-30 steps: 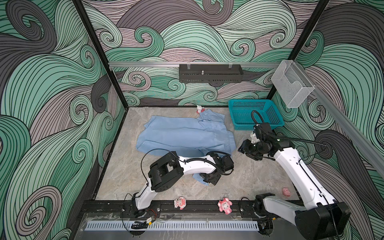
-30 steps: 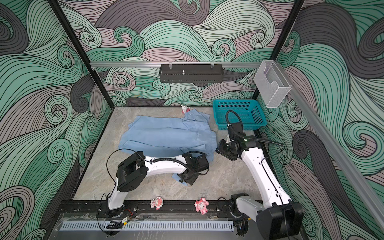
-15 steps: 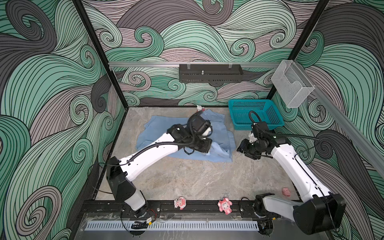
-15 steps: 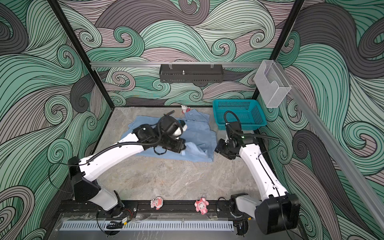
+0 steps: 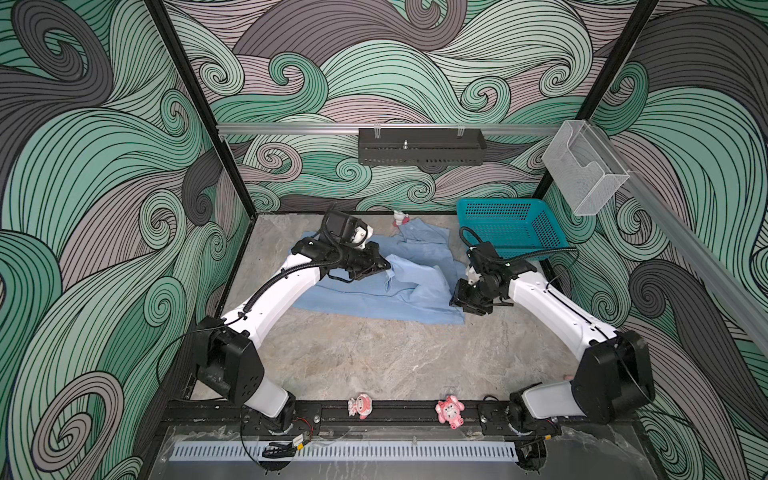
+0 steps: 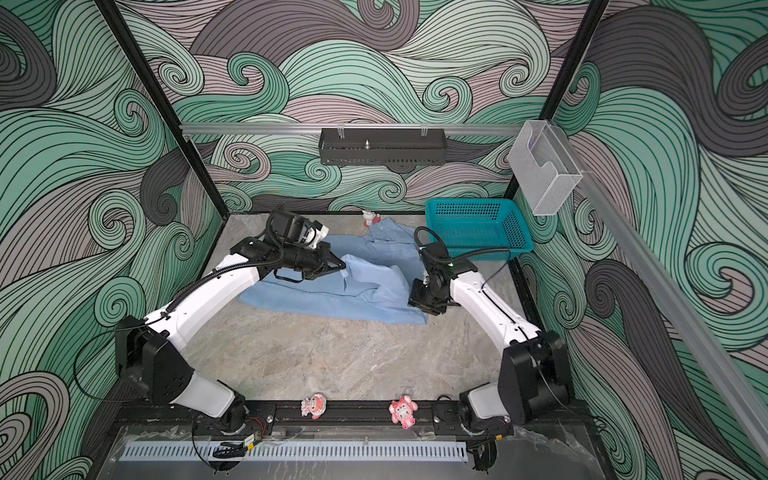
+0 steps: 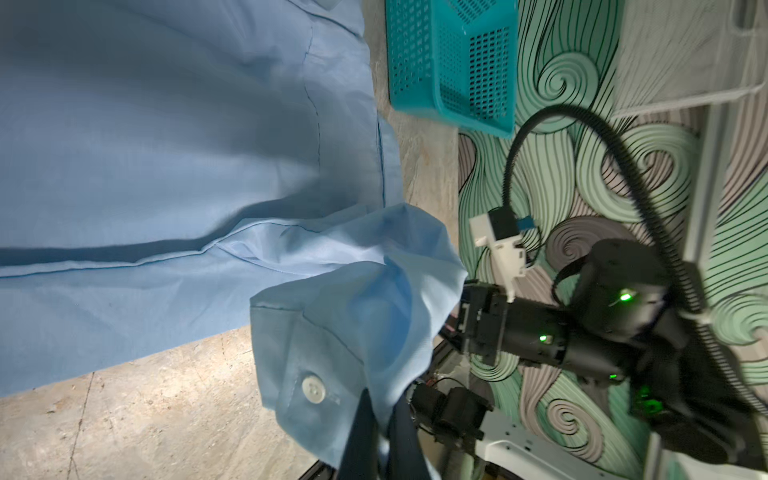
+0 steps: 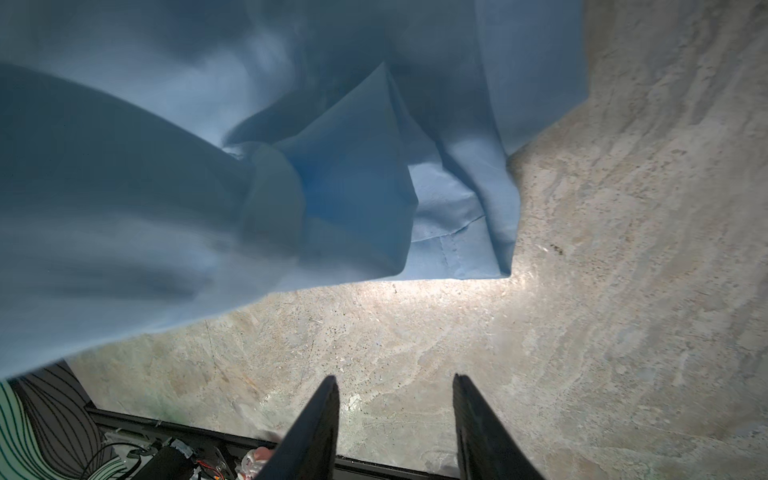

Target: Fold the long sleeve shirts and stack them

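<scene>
1 light blue shirt (image 5: 374,297) of thin fabric lies on the far half of the table (image 5: 374,365), around the middle and a little to the left. It is partly spread and rumpled, with the collar (image 5: 419,232) at its right edge. 1 sleeve (image 5: 409,270) crosses over the body. Its cuff (image 7: 316,365), bearing 1 white button (image 7: 313,390), is raised off the cloth below.
</scene>
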